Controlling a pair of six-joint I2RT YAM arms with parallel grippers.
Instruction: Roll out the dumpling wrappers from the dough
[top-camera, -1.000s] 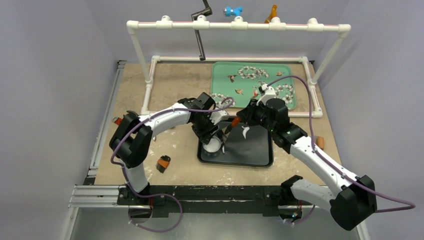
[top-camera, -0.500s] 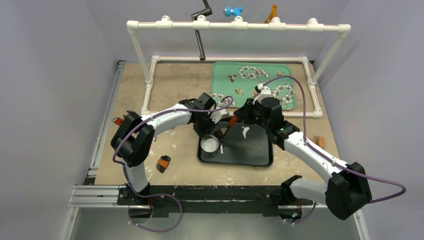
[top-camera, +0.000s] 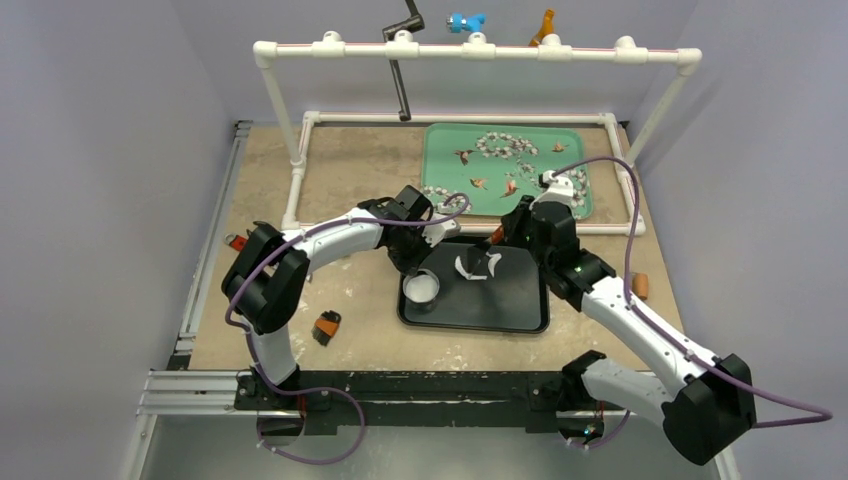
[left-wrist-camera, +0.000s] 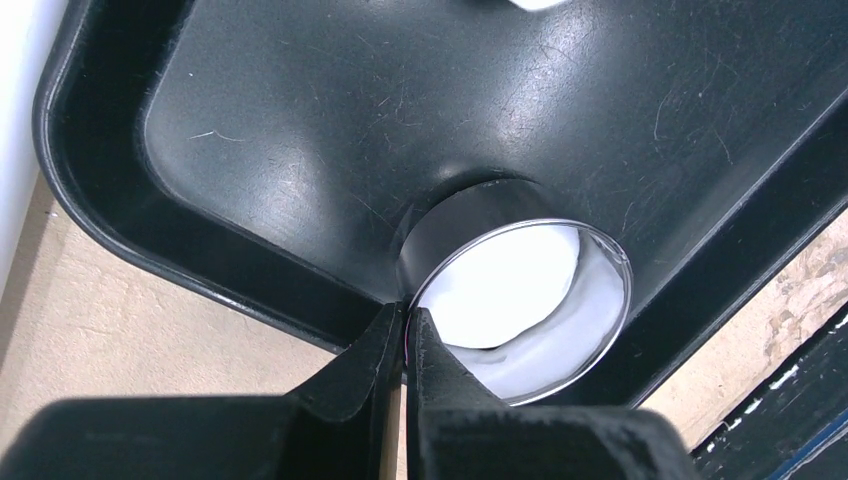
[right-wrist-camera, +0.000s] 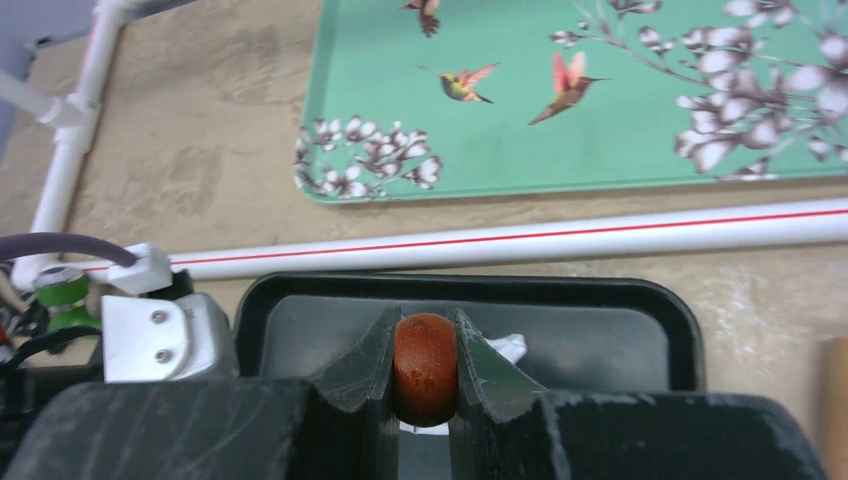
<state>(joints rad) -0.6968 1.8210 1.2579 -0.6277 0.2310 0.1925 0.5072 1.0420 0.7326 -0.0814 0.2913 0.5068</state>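
near the left edge of the tabletop, toward the near edge, a small orange-and-black object lies on the bare beige surface. to its right the black tray sits mid-table, closer to the near edge than the far one. the metal ring cutter stands on the tray floor in the tray's near-left corner. the left gripper is pinched on the ring's rim, with 1 finger outside the wall, 1 inside, and the thin metal between them. inside the ring lies the dumpling wrapper, a flat white round disc on the tray floor. some white dough rides up against the inner wall on one side.

further right, in the tray's far half, 2 curved white dough scraps lie just beside each other, apart from the ring. the right gripper hangs over the tray's far edge, its fingers closed tight on an orange-brown rounded piece. what that piece joins to below is hidden.

a white pipe frame runs along the table between the black tray and the green tray. the green tray, printed with birds and flowers, lies toward the far right corner. near the right edge rests a small orange item.
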